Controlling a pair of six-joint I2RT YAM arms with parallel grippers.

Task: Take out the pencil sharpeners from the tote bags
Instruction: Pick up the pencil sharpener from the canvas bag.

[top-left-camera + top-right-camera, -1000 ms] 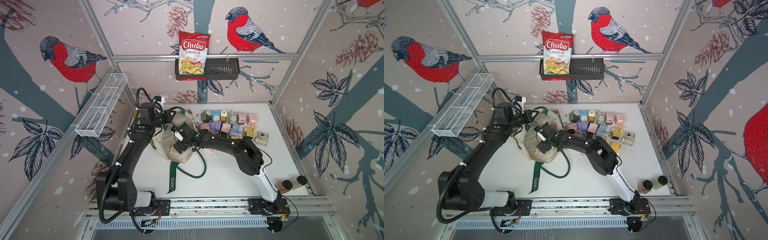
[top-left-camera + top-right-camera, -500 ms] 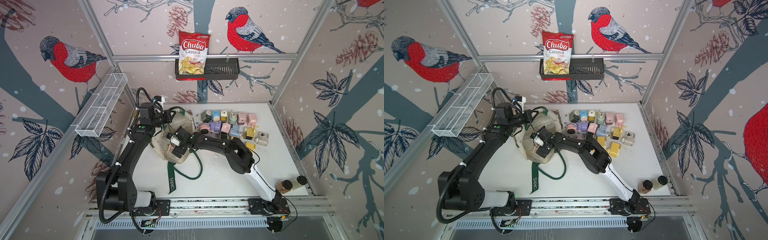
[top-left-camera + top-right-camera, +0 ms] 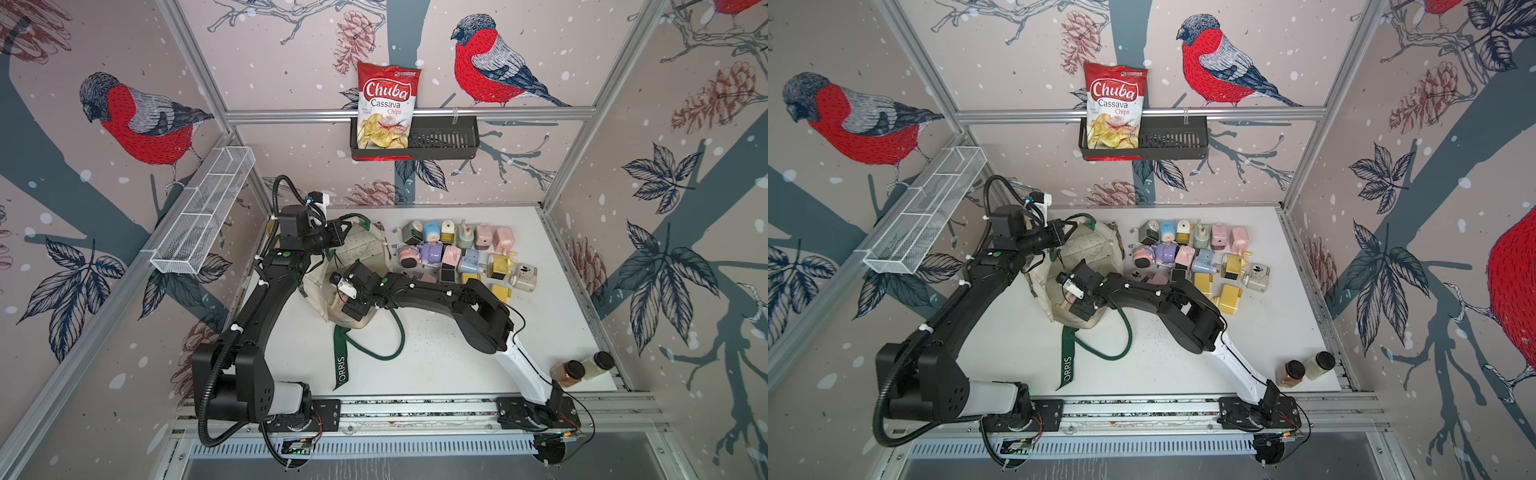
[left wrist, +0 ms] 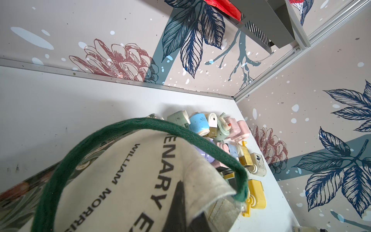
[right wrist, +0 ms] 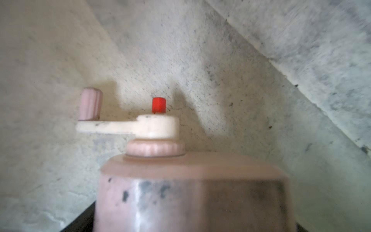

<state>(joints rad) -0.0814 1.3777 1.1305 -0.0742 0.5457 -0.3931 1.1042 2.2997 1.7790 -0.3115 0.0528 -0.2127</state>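
In both top views a white table top [image 3: 436,357] sits inside a booth of 3 papered walls, pale pink with grey-blue branches, dark leaves and white flecks. The back wall [image 3: 282,137] at 12 o'clock bears a red-breasted bird [image 3: 486,62] and a pine cone [image 3: 357,41]. The wall at 9 o'clock [image 3: 50,232] shows another bird [image 3: 141,120], and the wall at 3 o'clock [image 3: 685,257] has leaves and cones. Aluminium posts [image 3: 200,70] mark the corners. A rail [image 3: 519,110] across the back carries a black slotted basket [image 3: 444,141] holding a red chips bag [image 3: 388,99]. A white wire basket [image 3: 203,216] hangs at 10 o'clock. 2 dark-lidded jars [image 3: 567,372] stand at 4 o'clock. A metal track [image 3: 415,405] runs along 6 o'clock. Light is even, shadows faint.
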